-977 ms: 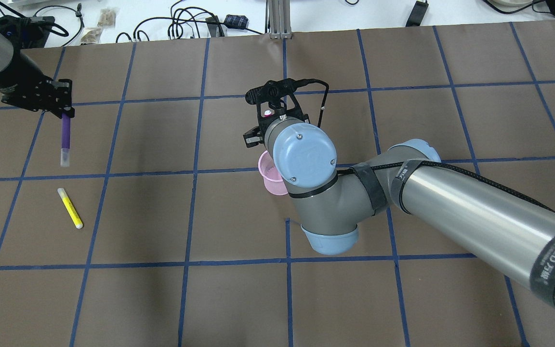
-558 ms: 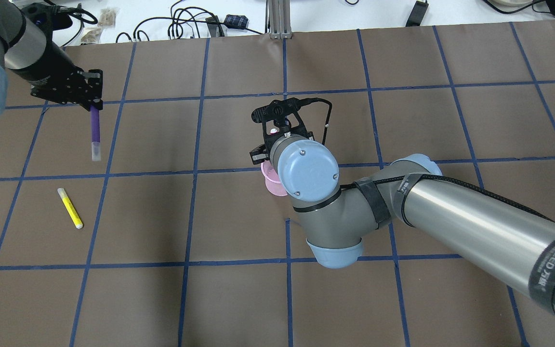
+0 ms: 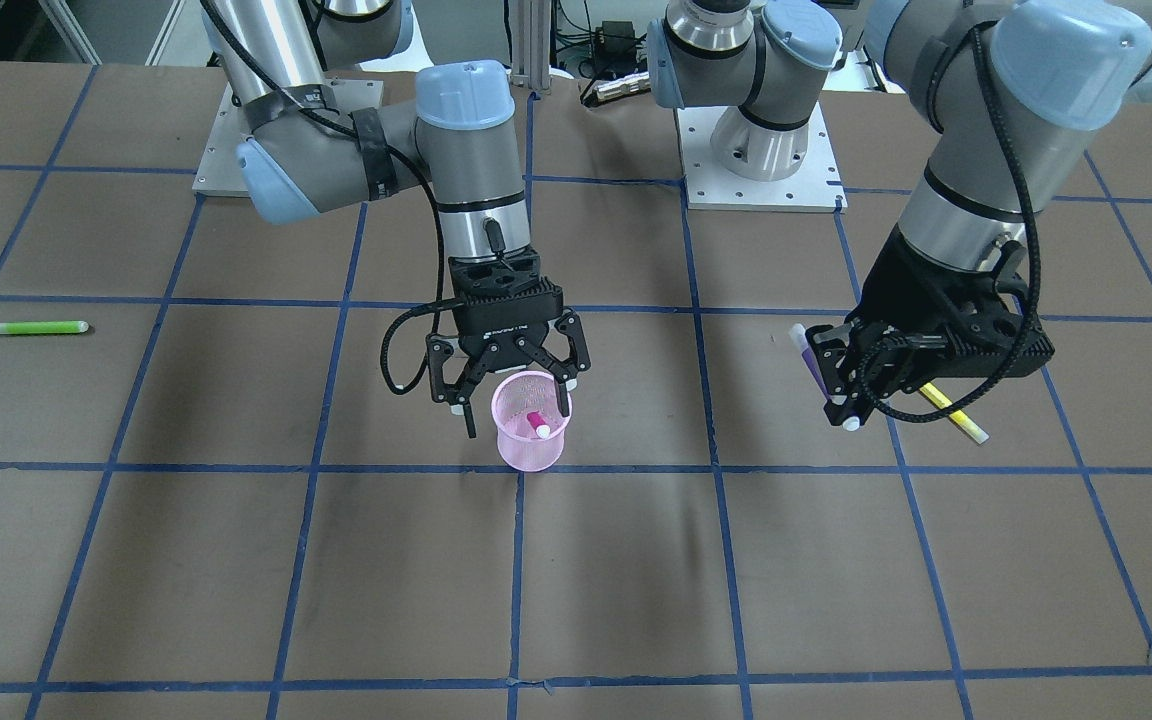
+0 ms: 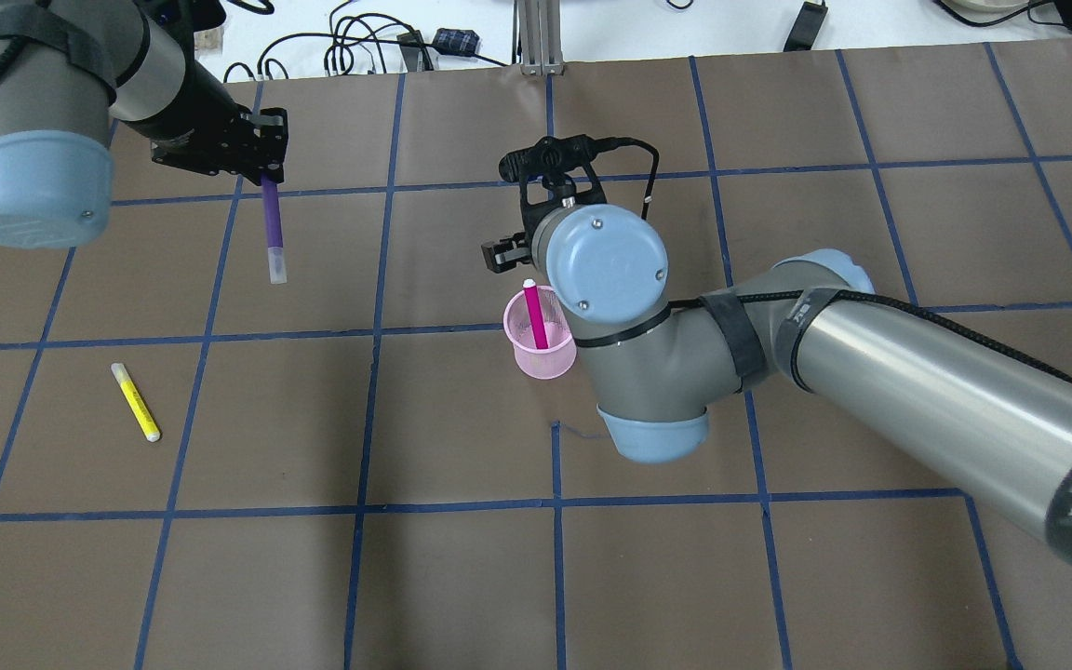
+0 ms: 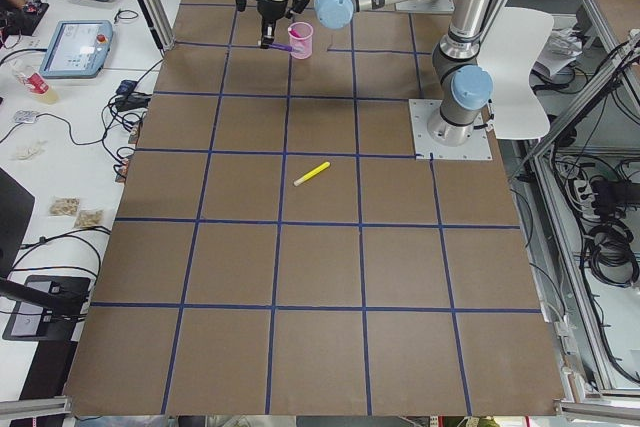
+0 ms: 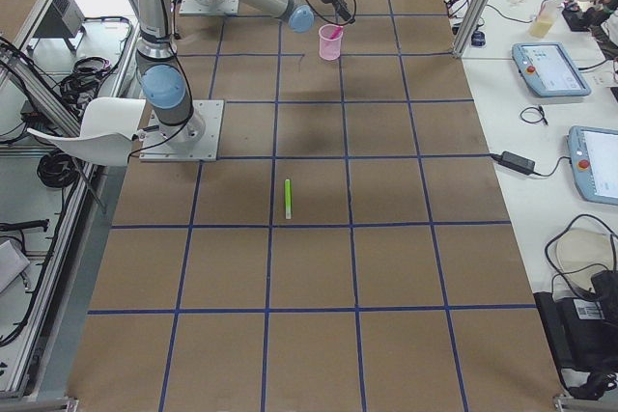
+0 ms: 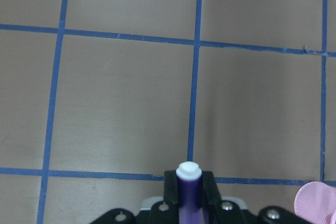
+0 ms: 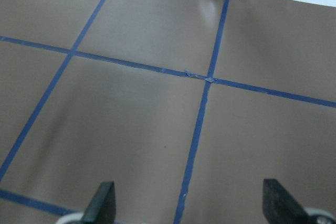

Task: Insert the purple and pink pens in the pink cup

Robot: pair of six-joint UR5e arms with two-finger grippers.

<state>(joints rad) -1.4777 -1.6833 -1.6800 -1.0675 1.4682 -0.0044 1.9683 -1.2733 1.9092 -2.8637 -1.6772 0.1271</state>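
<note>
The pink mesh cup (image 4: 545, 358) stands mid-table, and it also shows in the front view (image 3: 528, 450). A pink pen (image 4: 535, 318) stands tilted inside it. My right gripper (image 3: 513, 410) is open just above the cup's rim and holds nothing; its two fingers (image 8: 102, 203) stand wide apart in the right wrist view. My left gripper (image 4: 265, 175) is shut on a purple pen (image 4: 273, 228), which is held roughly level above the table, well left of the cup. The purple pen (image 7: 188, 184) shows between the fingers in the left wrist view, with the cup's edge (image 7: 317, 203) at the lower right.
A yellow pen (image 4: 136, 402) lies on the table at the left front. A green pen (image 3: 33, 327) lies far out on my right side. Cables and small boxes lie beyond the table's far edge (image 4: 378, 46).
My right gripper let go of the pink pen, which now stands in the cup, and has opened. My left arm carried the purple pen to the right, toward the cup.
</note>
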